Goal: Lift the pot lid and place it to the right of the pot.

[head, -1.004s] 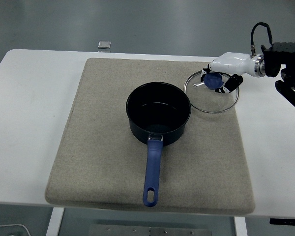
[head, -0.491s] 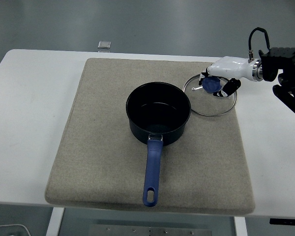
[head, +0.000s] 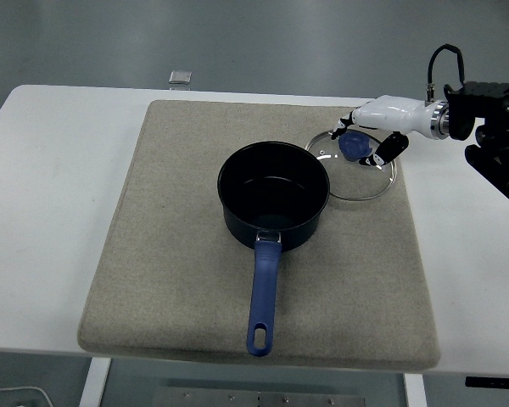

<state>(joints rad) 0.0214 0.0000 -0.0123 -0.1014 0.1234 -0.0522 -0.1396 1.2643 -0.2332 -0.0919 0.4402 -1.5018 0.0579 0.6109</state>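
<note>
Glass lid [head: 351, 167] shifted left, now near pot [head: 273, 194] on mat's [head: 187, 280] far-right area; right hand [head: 369, 136] fingers opening around blue knob [head: 352, 147]; release under way.

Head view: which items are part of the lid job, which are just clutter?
Job items:
- pot, open, on the mat
- glass lid, right of the pot, blue knob under the right hand

Lying about:
- grey mat
- small object at the table's far edge

Glossy dark enamel pot [head: 273, 196], clear glass lid [head: 353, 168] with metal rim, matt rough cloth mat [head: 170, 237].
</note>
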